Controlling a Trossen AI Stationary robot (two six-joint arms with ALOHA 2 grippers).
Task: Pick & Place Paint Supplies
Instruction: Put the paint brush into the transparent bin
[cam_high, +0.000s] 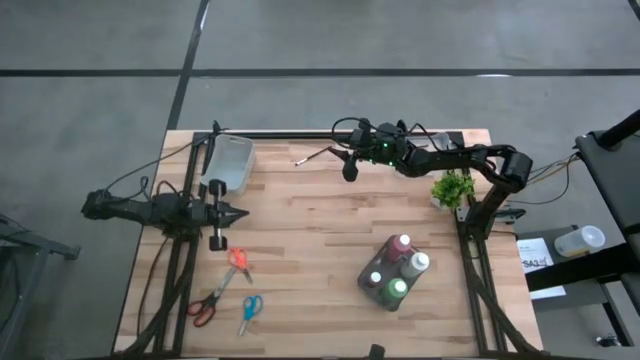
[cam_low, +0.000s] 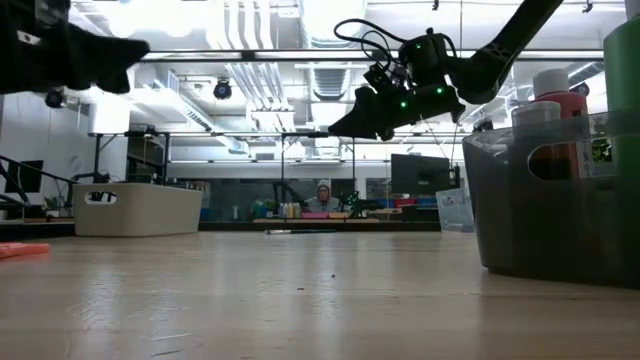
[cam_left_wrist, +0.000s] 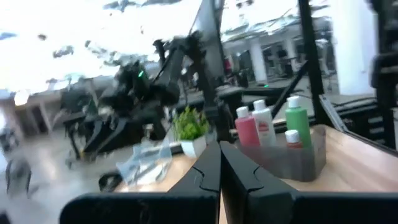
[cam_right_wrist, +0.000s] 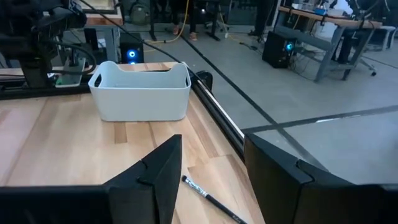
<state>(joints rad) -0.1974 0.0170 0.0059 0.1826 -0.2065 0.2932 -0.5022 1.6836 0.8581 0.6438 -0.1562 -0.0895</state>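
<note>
Several paint bottles with pale caps stand upright in a dark grey holder (cam_high: 393, 273), also seen in the left wrist view (cam_left_wrist: 292, 152) and the low view (cam_low: 550, 200). One thin dark paintbrush (cam_high: 312, 157) lies flat on the table near its far edge. My right gripper (cam_high: 348, 167) hovers open above the table just right of the brush. In the right wrist view the paintbrush (cam_right_wrist: 211, 200) shows between and below the fingers of my right gripper (cam_right_wrist: 211, 171). My left gripper (cam_high: 238, 213) is shut and empty near the table's left side, and its shut fingers also show in the left wrist view (cam_left_wrist: 219, 169).
A white bin (cam_high: 230, 163) sits at the far left. A small potted plant (cam_high: 452, 188) stands at the right edge. Red scissors (cam_high: 205, 305), blue scissors (cam_high: 249, 312) and an orange tool (cam_high: 238, 260) lie near the left front. The bare wood in the table's middle is free.
</note>
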